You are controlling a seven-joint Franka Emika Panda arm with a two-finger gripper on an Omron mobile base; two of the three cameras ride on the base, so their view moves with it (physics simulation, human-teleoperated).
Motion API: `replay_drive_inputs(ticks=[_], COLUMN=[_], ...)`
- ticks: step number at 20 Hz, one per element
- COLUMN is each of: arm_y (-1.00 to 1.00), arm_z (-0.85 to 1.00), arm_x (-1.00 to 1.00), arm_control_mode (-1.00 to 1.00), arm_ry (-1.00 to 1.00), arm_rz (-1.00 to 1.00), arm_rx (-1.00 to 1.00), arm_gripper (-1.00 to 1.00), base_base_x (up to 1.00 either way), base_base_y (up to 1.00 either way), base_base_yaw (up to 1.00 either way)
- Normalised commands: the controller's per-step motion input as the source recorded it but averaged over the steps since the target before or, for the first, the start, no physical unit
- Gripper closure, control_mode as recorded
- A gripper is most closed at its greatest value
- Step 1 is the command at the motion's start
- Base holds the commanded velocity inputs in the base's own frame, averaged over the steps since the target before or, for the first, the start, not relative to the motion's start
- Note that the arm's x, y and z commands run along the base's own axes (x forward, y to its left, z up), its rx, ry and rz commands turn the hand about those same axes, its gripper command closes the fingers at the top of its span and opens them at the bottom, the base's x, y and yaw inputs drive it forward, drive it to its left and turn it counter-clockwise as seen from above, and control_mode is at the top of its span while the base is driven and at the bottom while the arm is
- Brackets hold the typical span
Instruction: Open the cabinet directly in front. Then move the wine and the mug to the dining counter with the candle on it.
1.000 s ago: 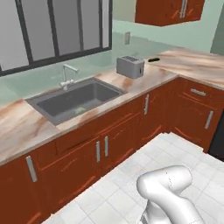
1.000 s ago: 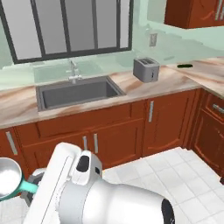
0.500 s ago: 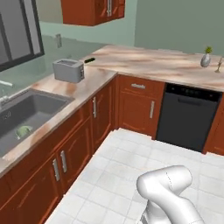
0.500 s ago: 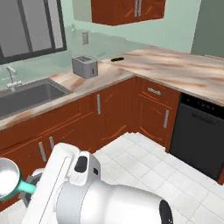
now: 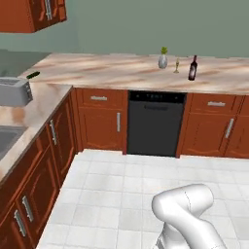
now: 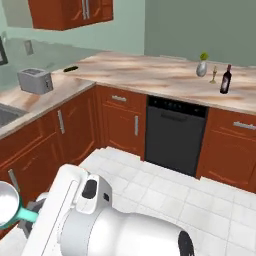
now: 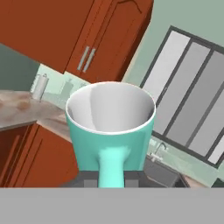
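Note:
My gripper [image 7: 111,176] is shut on the handle of the teal mug [image 7: 111,124], which it holds upright and empty in front of the hand camera. The same mug [image 6: 7,208] shows at the lower left beside my arm, high over the floor. Across the room lies the dining counter [image 5: 116,70], a marble slab. On it stand the dark wine bottle [image 5: 193,68] [image 6: 226,80] and, just left of it, the small brass candle [image 5: 177,65] [image 6: 214,75]. A reddish-brown wall cabinet [image 6: 70,12] [image 5: 29,14] hangs at the upper left.
A grey vase [image 5: 163,59] with a green plant stands left of the candle. A black dishwasher [image 5: 155,124] sits under that counter between wooden base cabinets. A toaster [image 5: 14,91] stands on the left worktop. White tiled floor [image 5: 126,189] lies open between me and the counter.
The whole picture has swung from the sink and window past the toaster corner to the counter with the wine: the base has turned. The mug stays in the gripper.

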Motion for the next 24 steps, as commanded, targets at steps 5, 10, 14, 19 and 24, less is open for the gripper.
replay_drive_inputs(ticks=[5,10,14,19,24], arm_y=[0.0,0.0,0.0,0.0,0.0], arm_z=[0.0,0.0,0.0,0.0,0.0], arm_x=[0.0,0.0,0.0,0.0,0.0], arm_control_mode=[1.0,1.0,1.0,1.0,1.0], arm_ry=[0.0,0.0,0.0,0.0,0.0], arm_rz=[0.0,0.0,0.0,0.0,0.0], arm_rx=[0.0,0.0,0.0,0.0,0.0], arm_gripper=[1.0,1.0,1.0,1.0,1.0], base_base_x=[0.0,0.0,0.0,0.1,0.0], base_base_y=[0.01,0.03,0.15,0.33,0.65], base_base_yaw=[-0.53,-0.53,-0.47,-0.19,-0.06])
